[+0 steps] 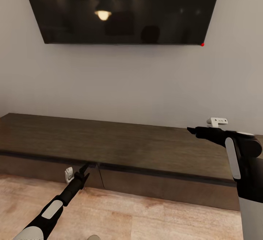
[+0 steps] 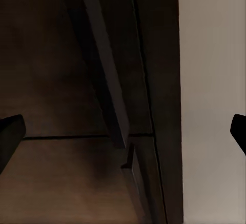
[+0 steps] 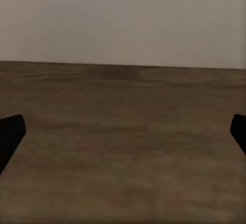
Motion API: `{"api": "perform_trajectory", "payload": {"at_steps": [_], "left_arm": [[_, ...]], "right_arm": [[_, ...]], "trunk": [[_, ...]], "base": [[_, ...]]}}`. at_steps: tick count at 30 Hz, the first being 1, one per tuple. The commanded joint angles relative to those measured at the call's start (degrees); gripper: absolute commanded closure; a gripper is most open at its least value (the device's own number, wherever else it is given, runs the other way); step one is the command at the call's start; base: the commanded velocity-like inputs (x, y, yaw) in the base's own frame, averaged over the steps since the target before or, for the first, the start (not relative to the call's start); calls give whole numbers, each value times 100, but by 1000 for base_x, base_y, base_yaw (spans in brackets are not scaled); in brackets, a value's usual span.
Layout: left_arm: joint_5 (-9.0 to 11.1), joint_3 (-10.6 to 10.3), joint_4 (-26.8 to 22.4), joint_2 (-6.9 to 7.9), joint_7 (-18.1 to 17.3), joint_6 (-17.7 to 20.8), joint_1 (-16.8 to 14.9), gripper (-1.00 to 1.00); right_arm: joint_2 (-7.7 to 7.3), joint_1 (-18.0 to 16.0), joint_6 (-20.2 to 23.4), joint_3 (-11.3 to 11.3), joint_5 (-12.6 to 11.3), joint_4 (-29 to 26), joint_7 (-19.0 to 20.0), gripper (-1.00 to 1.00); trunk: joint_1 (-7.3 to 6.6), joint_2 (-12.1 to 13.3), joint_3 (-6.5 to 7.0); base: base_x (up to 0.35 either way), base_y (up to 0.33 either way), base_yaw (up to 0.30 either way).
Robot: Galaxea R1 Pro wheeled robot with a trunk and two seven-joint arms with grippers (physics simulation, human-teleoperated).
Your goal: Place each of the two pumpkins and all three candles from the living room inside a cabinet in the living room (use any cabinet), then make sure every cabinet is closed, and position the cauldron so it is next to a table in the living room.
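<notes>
While I hold the base square to the cabinet [image 1: 120, 143], my head view shows its long dark top running under the wall-mounted TV [image 1: 122, 9], all drawer fronts flush, with wood floor [image 1: 146, 218] in front.

Left gripper [image 1: 84, 169]: low, fingertips right at the upper edge of a drawer front, just beside the vertical seam between two fronts. I cannot tell from the head view whether the tips touch the wood. In the left wrist view the two dark fingers [image 2: 9, 137] sit at opposite edges of the picture, so the jaws stand wide apart with nothing between them. Straight ahead of the fingers: the overhanging top edge, the recessed gap under it, and the seam lines of the fronts; pale wall [image 2: 210, 80] beyond.

Right gripper [image 1: 192, 130]: raised above the cabinet top, pointing across it towards the wall. Right wrist view gives fingers [image 3: 10, 134] at both edges of the picture, spread wide, empty. Ahead of and below them: bare brown cabinet top, then the wall.

A small pale rounded object [image 1: 94, 237] is partly cut off at the lower edge of the head view; I cannot identify it
</notes>
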Motion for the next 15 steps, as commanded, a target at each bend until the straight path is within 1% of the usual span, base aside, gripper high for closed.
{"api": "perform_trajectory", "payload": {"at_steps": [1, 8, 15], "left_arm": [[3, -1, -1, -3, 15, -4, -3, -100], [-30, -22, -56, -19, 37, -22, -13, -100], [-44, -60, -123, -21, 20, 3, -41, -100]], "right_arm": [[0, 5, 0, -3, 0, 0, 0, -100], [0, 12, 0, -19, 0, 0, 0, -100], [0, 12, 0, -25, 0, 0, 0, -100]], "trunk": [[0, 0, -6], [0, 0, -56], [0, 0, -66]], "base": [[0, 0, 0], [0, 0, 0], [0, 0, 0]]}}
